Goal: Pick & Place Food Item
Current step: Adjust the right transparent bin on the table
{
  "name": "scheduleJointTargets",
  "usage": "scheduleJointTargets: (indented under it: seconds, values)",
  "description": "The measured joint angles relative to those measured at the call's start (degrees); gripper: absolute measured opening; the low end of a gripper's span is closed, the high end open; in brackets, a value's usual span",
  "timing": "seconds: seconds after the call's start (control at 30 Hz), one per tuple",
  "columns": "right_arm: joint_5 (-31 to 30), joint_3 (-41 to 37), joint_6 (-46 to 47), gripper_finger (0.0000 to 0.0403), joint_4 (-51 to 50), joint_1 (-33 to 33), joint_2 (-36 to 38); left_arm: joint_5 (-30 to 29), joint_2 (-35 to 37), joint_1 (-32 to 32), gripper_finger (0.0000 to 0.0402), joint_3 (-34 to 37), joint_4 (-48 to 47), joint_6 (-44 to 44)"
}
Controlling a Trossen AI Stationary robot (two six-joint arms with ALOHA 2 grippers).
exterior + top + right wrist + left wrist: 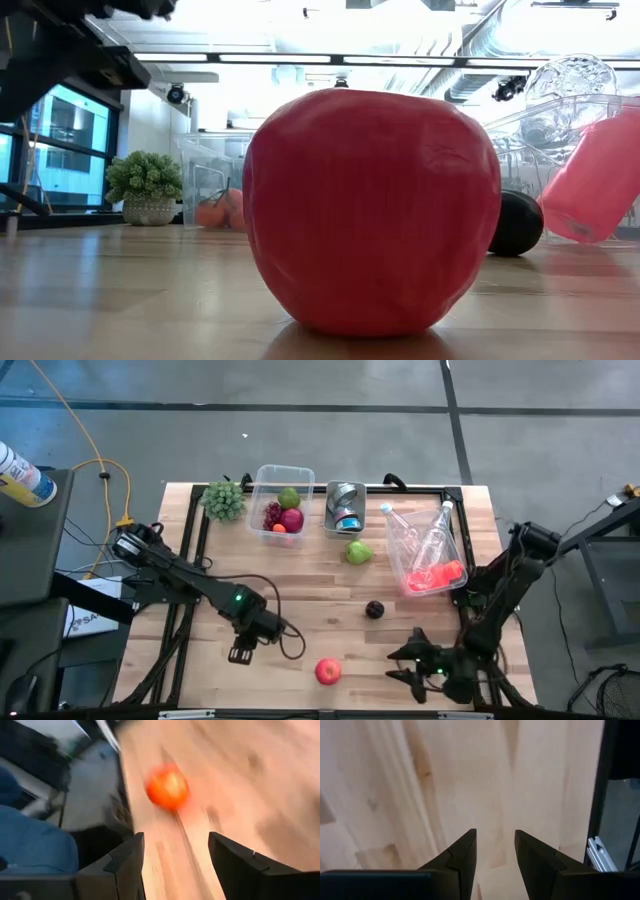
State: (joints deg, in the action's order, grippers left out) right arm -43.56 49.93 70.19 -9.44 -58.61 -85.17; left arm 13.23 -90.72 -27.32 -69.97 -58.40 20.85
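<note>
- While the red apple (pixel 327 671) sits loose on the bench (pixel 300 575), the right claw (pixel 405 663) gapes nearby, holding nothing.
- Left claw (pixel 240 653) hangs part-open, holding nothing.
- Sheet (pixel 85 622) beside the bench: lettering unreadable.

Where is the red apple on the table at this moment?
In the high view the red apple lies free near the front edge of the table, between the left pincer and the right pincer, with the small dark fruit behind it.
</note>
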Motion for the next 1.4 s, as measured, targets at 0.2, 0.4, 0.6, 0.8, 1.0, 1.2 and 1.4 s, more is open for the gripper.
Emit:
scheduleJointTargets:
  seconds: [0.2,0.4,0.6,0.8,1.0,1.2,1.4]
  values:
    - [6.39,-0.04,15.3,0.02,-2.74,0.96,-5.08,0.02,0.0,-2.01,0.0127,0.0,4.06,-2.78]
    - [4.68,-0.04,15.24,0.0202,-0.35,1.7,-7.69,0.02,0.0,-2.65,0.0127,0.0,7.95,-5.74]
    - [3.6,-0.02,11.98,0.0211,2.31,2.14,-9.63,0.04,0.0,-2.63,0.0127,0.0,8.34,-5.35]
    - [6.03,-0.02,15.65,0.0262,2.27,2.29,-11.84,0.08,0.0,-2.64,0.0127,0.0,8.32,-3.74]
    - [7.01,-0.02,19.18,0.0315,2.04,5.18,-14.61,0.31,0.0,-4.39,0.0127,0.0,8.3,-7.41]
    - [10.05,-0.04,21.5,0.0347,6.21,7.89,-16.24,0.11,-0.02,-6.12,0.0127,0.0,8.79,-9.45]
    - [14.88,-0.04,21.77,0.0351,6.74,9.47,-16.37,-2.31,-0.02,-8.12,0.0127,0.0,8.77,-11.21]
